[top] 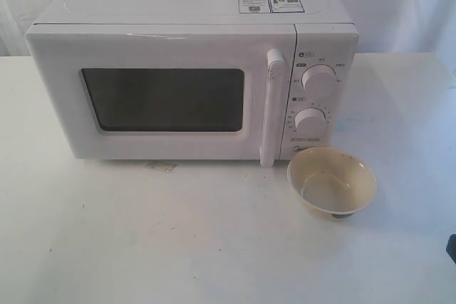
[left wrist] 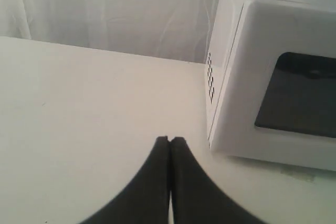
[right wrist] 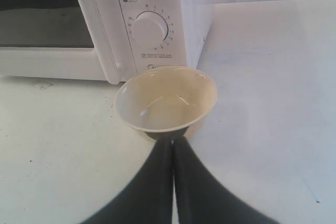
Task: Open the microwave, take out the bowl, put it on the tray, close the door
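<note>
Right end effector [right wrist: 172,141] is clenched shut and empty, and so is the left end effector [left wrist: 169,139]. The bowl [top: 332,181] sits on the counter [top: 142,247] just in front of the microwave [top: 192,33], and the door [top: 164,48] looks shut. No tray shows, so pull away slowly, not bumping the bowl.

Left tool [left wrist: 169,140], dark jaws pressed tip to tip, holding nothing; right tool [right wrist: 173,141], likewise, jaws together, empty.

Bright, flat, washed-out light: white table [top: 214,247] and curtain [left wrist: 121,9] nearly merge. Faint shadow lies under the microwave [left wrist: 273,77], just beyond the left gripper [left wrist: 170,140], whose fingers [left wrist: 152,182] look dark and soft-edged.
</note>
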You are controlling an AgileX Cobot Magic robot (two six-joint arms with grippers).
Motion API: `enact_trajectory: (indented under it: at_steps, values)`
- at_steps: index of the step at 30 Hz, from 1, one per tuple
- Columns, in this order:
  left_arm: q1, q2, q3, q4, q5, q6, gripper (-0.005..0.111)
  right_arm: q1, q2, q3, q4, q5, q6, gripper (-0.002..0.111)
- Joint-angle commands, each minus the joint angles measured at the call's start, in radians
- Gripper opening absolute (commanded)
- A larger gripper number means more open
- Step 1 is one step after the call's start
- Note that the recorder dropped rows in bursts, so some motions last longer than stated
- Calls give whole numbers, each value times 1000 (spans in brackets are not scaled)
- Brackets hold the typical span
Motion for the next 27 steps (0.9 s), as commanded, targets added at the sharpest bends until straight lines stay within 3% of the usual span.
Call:
enact_trajectory:
  at_steps: [1, 3, 8, 11, 14, 27]
  values:
    - [0, -7, 45, 4, -8, 92, 0, -10, -7, 6, -10, 0, 3, 0]
    - [0, -7, 81, -3, -8, 177, 0, -10, -7, 6, -10, 0, 3, 0]
    - [0, -7, 145, -3, -10, 192, 0, -10, -7, 6, -10, 0, 3, 0]
    - [0, -7, 149, -3, -5, 210, 0, -10, -7, 6, -10, 0, 3, 0]
    - [0, -7, 149, -3, 103, 255, 0, -10, -7, 6, -10, 0, 3, 0]
    - [0, -7, 149, -3, 103, 279, 0, -10, -7, 6, -10, 0, -4, 0]
